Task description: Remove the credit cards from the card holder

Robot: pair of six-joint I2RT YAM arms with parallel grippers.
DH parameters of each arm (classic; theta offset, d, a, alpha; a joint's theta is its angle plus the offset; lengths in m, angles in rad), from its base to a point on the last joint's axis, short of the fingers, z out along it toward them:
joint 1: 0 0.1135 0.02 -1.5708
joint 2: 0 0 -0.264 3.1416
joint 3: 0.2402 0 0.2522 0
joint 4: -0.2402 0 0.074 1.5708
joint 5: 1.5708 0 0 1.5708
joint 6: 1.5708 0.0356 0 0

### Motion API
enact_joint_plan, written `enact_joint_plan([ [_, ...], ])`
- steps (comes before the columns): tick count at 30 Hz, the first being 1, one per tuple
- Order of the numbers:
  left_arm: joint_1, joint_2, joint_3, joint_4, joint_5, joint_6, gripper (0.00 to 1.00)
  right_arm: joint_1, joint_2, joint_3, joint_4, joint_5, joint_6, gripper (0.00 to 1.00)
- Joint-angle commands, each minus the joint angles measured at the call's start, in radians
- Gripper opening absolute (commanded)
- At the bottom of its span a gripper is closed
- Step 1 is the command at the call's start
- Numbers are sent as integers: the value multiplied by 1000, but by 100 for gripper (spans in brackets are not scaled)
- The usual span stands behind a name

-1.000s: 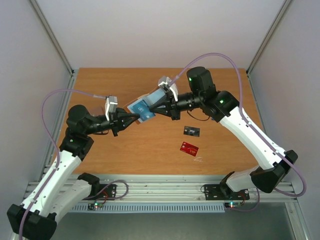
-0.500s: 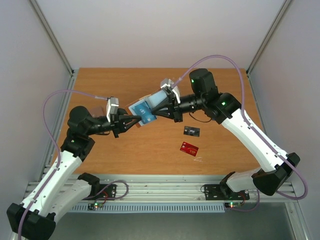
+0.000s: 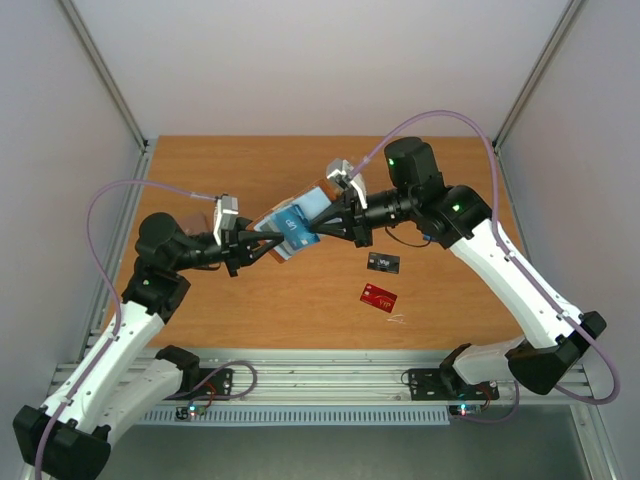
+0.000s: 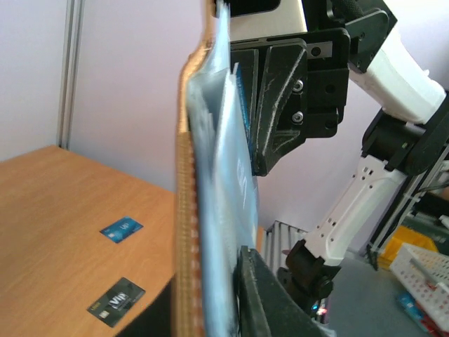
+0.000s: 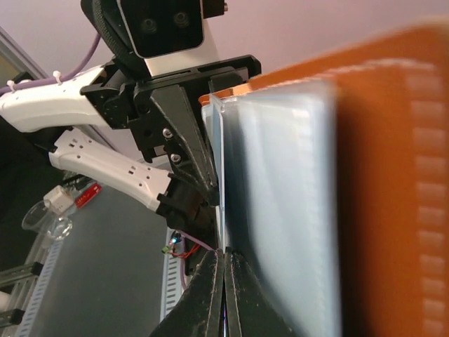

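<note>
The card holder (image 3: 315,200), brown outside and pale blue inside, hangs in the air between both arms. My left gripper (image 3: 270,243) is shut on its lower end. In the left wrist view the holder (image 4: 210,175) stands edge-on between the fingers of that gripper (image 4: 203,281). My right gripper (image 3: 318,230) is shut on the blue card (image 3: 292,224), which sticks out of the holder. The right wrist view shows this gripper (image 5: 223,256) pinching the card's thin edge (image 5: 222,210) beside the holder (image 5: 365,175). A black card (image 3: 383,262) and a red card (image 3: 378,297) lie on the table.
The wooden table (image 3: 200,170) is walled by grey panels at the back and sides. An aluminium rail (image 3: 320,380) with the arm bases runs along the near edge. Both loose cards lie in the open, nearer than the right gripper.
The right gripper has drawn to the right and slightly nearer, sliding the blue card further out of the holder. The left gripper has stayed about where it was.
</note>
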State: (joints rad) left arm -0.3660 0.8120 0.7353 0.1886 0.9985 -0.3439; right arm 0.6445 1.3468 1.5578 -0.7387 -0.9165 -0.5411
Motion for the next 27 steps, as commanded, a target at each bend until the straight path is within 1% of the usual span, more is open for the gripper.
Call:
enact_joint_plan([
  [1, -4, -10, -5, 66, 12, 6, 10, -5, -24, 45, -25, -13, -21, 1],
  [3, -5, -8, -5, 67, 12, 6, 3, -6, -26, 45, -29, -11, -23, 1],
  [4, -5, -8, -4, 66, 12, 6, 0, -5, -26, 45, -31, -9, -24, 1],
  [8, -5, -9, -4, 62, 10, 8, 2, -9, -29, 56, -83, 30, -64, 1],
  [12, -6, -8, -4, 48, 7, 15, 2, -57, -43, 78, -143, 48, -101, 1],
  [15, -6, -8, -6, 0, -15, 38, 2, -96, -61, 88, -182, 65, -126, 1],
  [17, -5, -7, -8, -57, -60, 69, 1, -121, -68, 93, -220, 88, -148, 1],
  [18, -5, -7, -8, -94, -103, 92, 0, -132, -69, 97, -246, 108, -162, 1],
  [20, -4, -3, -5, -190, -254, 135, 0, -160, -68, 104, -297, 158, -197, 1],
  [23, -4, 7, -8, -320, -569, 177, 0, -225, -61, 130, -405, 272, -269, 1],
  [25, -1, 16, -11, -379, -743, 193, 0, -269, -47, 142, -479, 395, -343, 1],
  [27, 2, 21, -18, -414, -833, 225, 0, -278, -10, 142, -558, 580, -464, 1],
])
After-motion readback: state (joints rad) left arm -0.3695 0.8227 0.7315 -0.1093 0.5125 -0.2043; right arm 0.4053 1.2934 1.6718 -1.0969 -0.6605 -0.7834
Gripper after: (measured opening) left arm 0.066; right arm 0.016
